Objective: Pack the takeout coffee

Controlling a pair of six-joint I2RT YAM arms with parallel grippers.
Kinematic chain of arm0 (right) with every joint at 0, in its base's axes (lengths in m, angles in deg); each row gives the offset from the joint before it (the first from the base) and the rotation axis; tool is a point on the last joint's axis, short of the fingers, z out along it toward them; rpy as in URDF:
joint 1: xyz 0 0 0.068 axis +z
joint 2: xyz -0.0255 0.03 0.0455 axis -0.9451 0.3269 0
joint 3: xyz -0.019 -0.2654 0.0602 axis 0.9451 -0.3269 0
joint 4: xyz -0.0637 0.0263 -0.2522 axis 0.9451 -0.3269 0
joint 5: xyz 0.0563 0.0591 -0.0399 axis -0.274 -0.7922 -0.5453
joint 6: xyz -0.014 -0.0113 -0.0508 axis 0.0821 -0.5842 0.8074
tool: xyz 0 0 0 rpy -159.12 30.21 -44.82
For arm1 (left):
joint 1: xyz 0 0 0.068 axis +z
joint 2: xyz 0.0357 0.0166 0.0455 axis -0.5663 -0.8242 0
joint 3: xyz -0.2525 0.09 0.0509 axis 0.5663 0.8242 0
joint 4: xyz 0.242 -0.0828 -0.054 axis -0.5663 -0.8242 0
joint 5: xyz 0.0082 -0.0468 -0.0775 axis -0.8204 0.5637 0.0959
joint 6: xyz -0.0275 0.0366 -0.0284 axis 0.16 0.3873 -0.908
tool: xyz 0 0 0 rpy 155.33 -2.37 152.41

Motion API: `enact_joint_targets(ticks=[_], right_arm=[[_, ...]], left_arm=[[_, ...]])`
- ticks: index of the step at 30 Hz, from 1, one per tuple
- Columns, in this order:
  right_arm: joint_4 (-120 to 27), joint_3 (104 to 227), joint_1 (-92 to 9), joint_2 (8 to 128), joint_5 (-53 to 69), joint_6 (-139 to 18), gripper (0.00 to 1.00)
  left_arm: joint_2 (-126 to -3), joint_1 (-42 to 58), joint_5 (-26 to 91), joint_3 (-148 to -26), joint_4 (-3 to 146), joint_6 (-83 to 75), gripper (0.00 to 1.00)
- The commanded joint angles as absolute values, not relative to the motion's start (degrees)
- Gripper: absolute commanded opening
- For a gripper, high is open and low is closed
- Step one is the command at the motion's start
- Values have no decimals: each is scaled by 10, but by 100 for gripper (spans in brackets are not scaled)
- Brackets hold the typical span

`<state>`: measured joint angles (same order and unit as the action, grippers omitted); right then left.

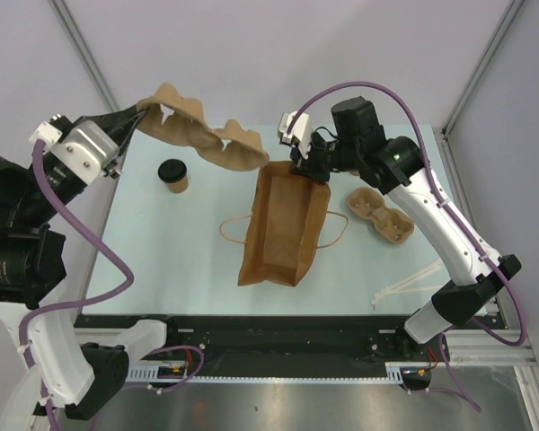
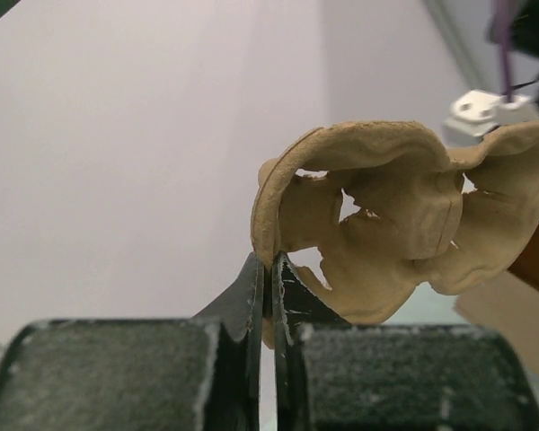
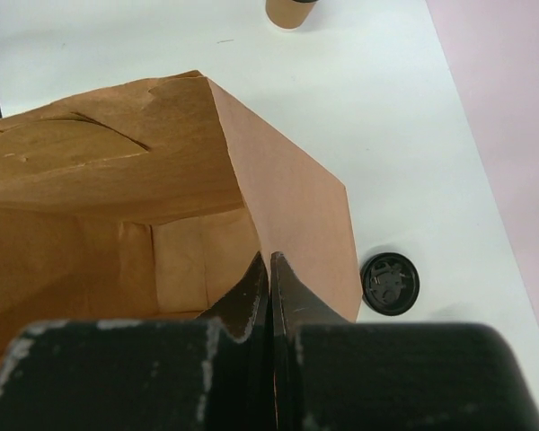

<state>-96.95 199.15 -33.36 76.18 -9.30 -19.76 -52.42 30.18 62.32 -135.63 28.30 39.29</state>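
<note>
Nearest on the bench point(image 1: 144, 269) lie a few pale sticks point(image 1: 411, 284). Just beyond them, mid-bench, sits the brown paper bag point(image 1: 278, 233). The right fingers point(image 3: 262, 280) are clenched on an edge of the bag's opening at its far end, so the inside shows, and a small black lid point(image 3: 389, 283) lies close by. A spare pulp tray point(image 1: 382, 215) rests to the right of the bag. Further back the takeout coffee point(image 1: 173, 176) stands alone, well left of the bag (its top looks dark from above, so I cannot tell whether it is covered). Farthest, the left fingers point(image 2: 262, 278) pinch the rim of a second pulp tray point(image 1: 202, 135), held in the air with its free end near the bag's far corner. By my reading the packing has barely begun: the bag is held open, but the cup is in neither a tray nor the bag.
</note>
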Motion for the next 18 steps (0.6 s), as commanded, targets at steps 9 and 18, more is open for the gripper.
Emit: enact_joint_targets(ticks=[9, 18], right_arm=[[-959, 1999, -334, 767, -107, -225, 0], [-963, 2001, -334, 775, -103, -228, 0]], left_arm=[[-542, 78, 536, -1366, 134, 472, 0], [-532, -248, 138, -1252, 209, 590, 0]])
